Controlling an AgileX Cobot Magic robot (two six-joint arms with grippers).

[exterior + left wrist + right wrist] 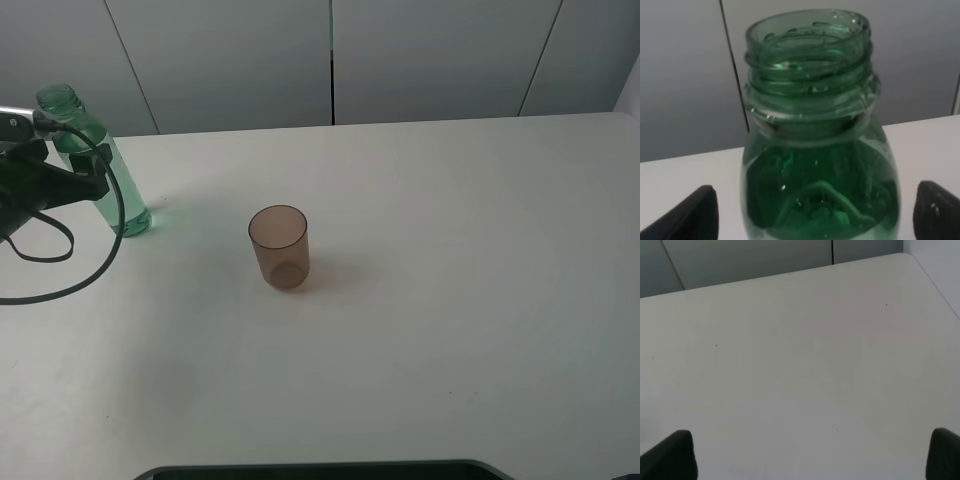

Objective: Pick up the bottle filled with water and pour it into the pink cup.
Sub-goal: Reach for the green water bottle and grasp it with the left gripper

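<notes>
Left gripper stands with its jaws spread wide on either side of the bottle, one dark fingertip visible on each flank and a strip of white table showing between each fingertip and the green plastic. It has hold of nothing. The bottle, uncapped, stands upright near the far left corner of the table, its threaded neck beaded with droplets in the left wrist view. Seen from the high camera, the black arm reaches in from the left edge at about the bottle's mid-height, with a black cable looping down onto the tabletop in front of it. The pink cup stands upright and open-mouthed on the table, well apart from the bottle, to its right and nearer the camera. Right gripper shows only in its own wrist view, jaws likewise wide apart and holding nothing, above bare white tabletop. Grey wall panels run behind the table's far edge.
</notes>
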